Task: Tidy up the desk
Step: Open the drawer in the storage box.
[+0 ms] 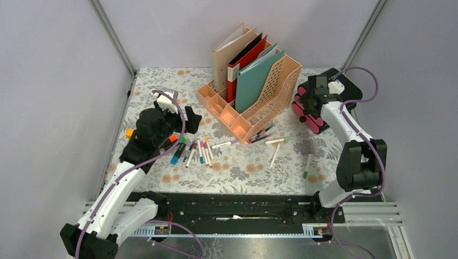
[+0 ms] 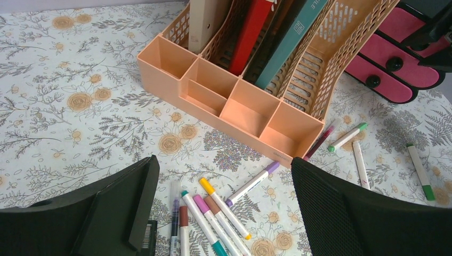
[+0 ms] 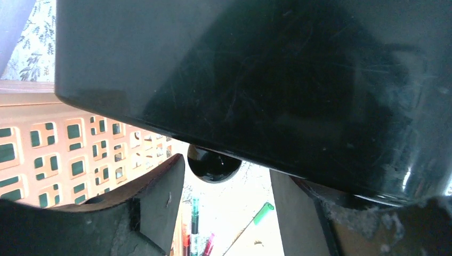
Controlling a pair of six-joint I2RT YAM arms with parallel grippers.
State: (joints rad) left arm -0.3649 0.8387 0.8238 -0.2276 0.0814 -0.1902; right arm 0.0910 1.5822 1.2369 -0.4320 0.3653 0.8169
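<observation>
Cloth-covered desk — teal folder lettered "LE"

One desk; one peach file rack — five small open compartments along its front; about five folders standing in it; one drawer unit, two black knobs showing; loose markers — roughly fifteen, the left bunch too tight for an exact count.

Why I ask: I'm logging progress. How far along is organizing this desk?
Done: folders stand filed in the peach rack. In hand: the right gripper brackets a black knob on the pink drawer unit, not visibly touching it; the left gripper hovers open above the markers. Left: many markers lie loose on the desk, and the rack's front compartments look empty.
</observation>
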